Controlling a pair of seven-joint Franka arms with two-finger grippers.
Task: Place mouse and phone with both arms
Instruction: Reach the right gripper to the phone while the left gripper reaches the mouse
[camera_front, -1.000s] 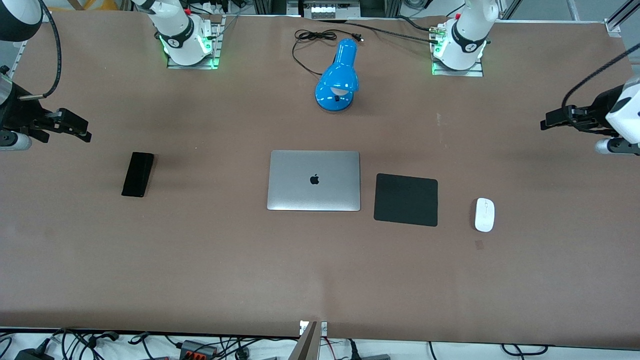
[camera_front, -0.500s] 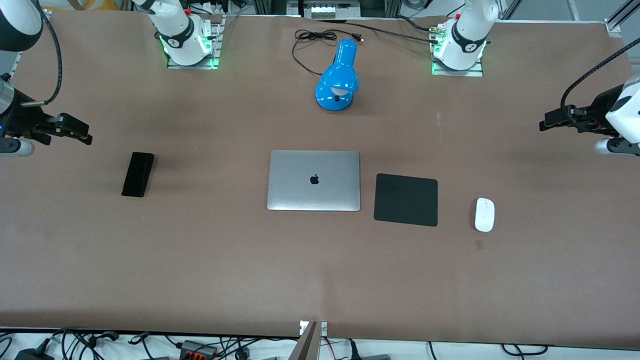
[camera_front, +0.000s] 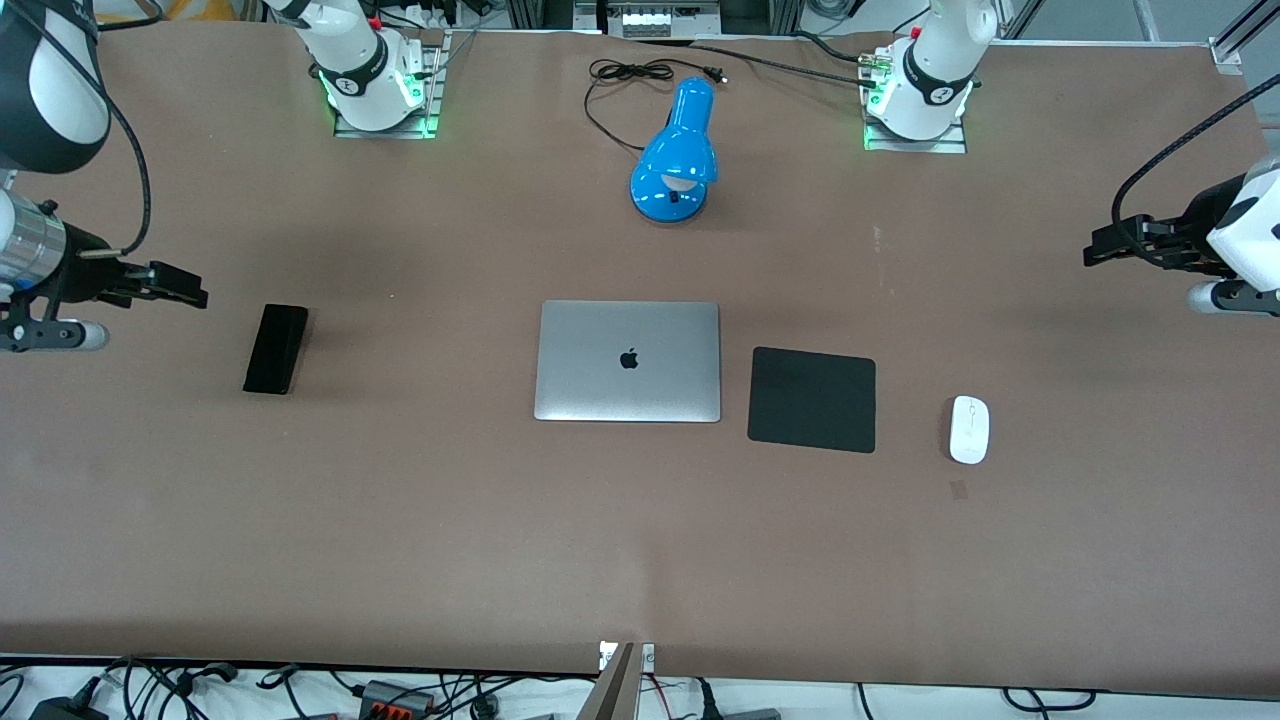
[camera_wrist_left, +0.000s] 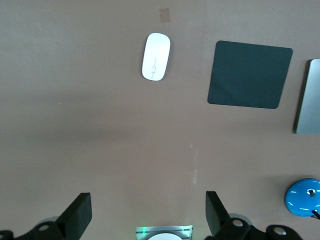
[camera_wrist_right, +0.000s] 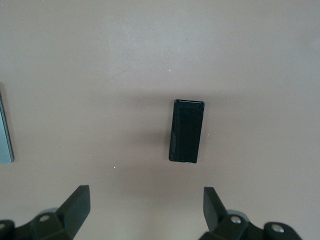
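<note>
The white mouse (camera_front: 969, 429) lies on the brown table beside the black mouse pad (camera_front: 812, 399), toward the left arm's end; it also shows in the left wrist view (camera_wrist_left: 156, 50). The black phone (camera_front: 275, 348) lies toward the right arm's end and shows in the right wrist view (camera_wrist_right: 187, 130). My left gripper (camera_front: 1100, 246) hangs open and empty over bare table at the left arm's end of the table. My right gripper (camera_front: 185, 292) hangs open and empty over bare table beside the phone, at the right arm's end.
A closed silver laptop (camera_front: 628, 361) lies mid-table between phone and mouse pad. A blue desk lamp (camera_front: 676, 155) with a black cord lies near the arm bases. Cables run along the table's front edge.
My right gripper has moved toward the phone and a little lower in the front view. My left gripper has barely shifted. Phone and mouse have not moved.
</note>
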